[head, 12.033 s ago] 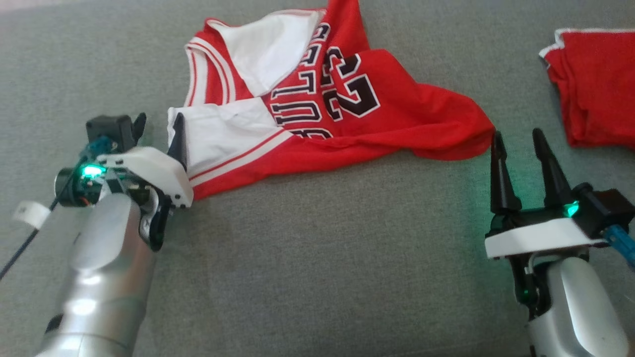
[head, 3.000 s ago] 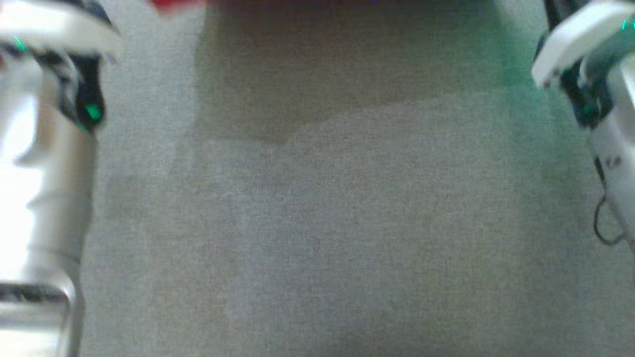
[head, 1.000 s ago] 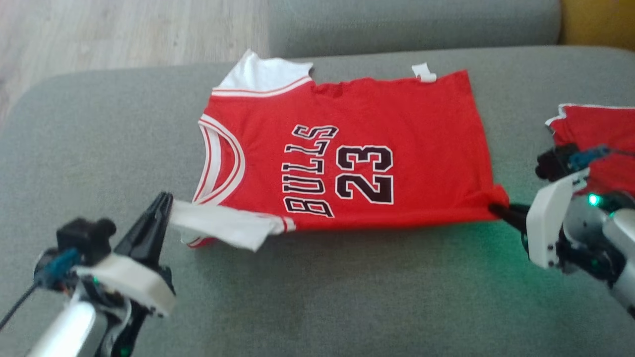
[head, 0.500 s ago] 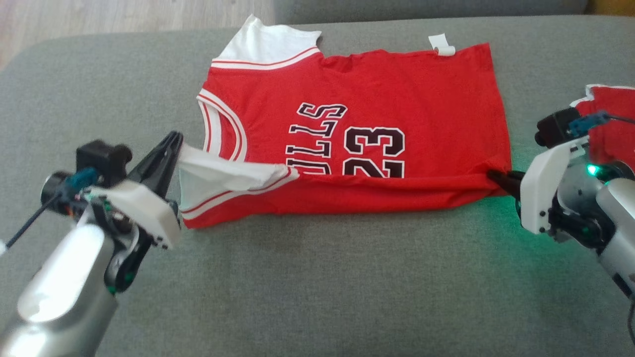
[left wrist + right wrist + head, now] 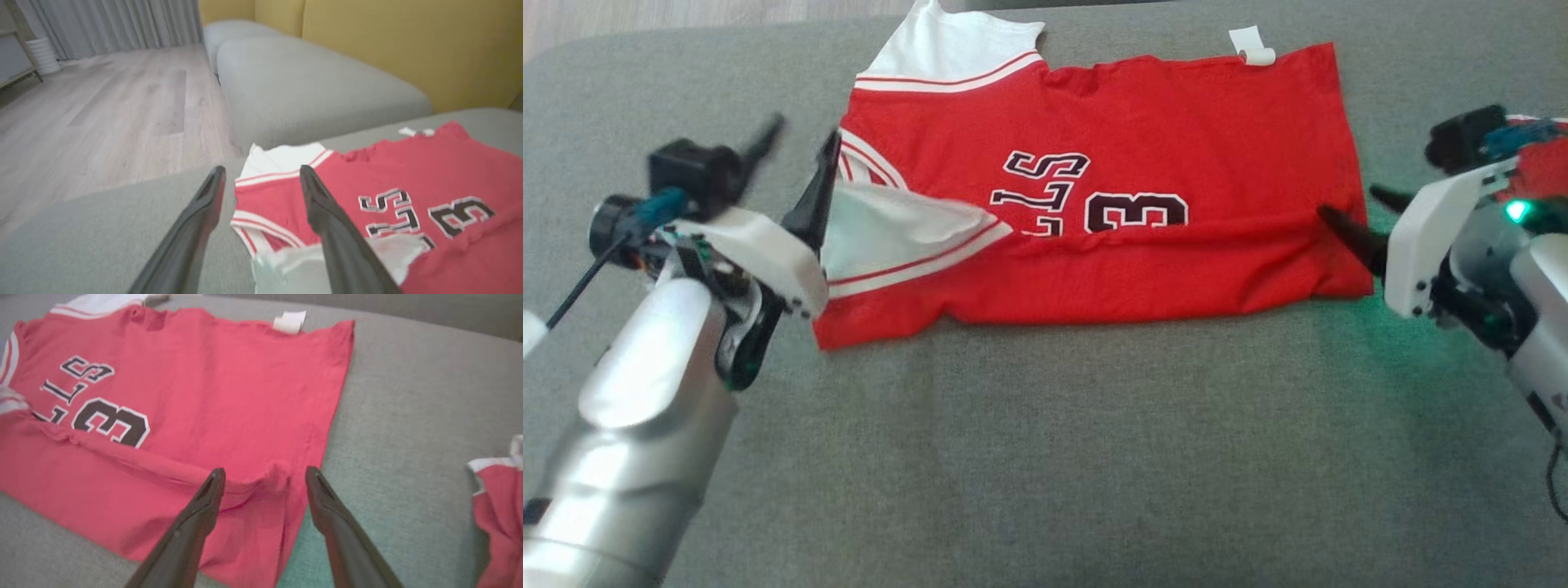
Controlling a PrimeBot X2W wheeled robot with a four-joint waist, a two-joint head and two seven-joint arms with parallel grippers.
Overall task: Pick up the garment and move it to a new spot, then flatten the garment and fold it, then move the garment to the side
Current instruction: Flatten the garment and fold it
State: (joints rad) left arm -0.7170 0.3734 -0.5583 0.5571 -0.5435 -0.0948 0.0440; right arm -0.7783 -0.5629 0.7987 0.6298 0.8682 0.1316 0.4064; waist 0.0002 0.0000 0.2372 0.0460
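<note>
Both agape: left pincer [image 5: 805, 132] at the jersey [image 5: 1176, 131] strap, right pincer [image 5: 1349, 202] at its hem.

The red jersey [image 5: 1176, 122] is lying at twelve o'clock on the grey cushion [image 5: 1045, 449], its six o'clock edge lying folded over the black lettering, white lining showing at nine.
</note>
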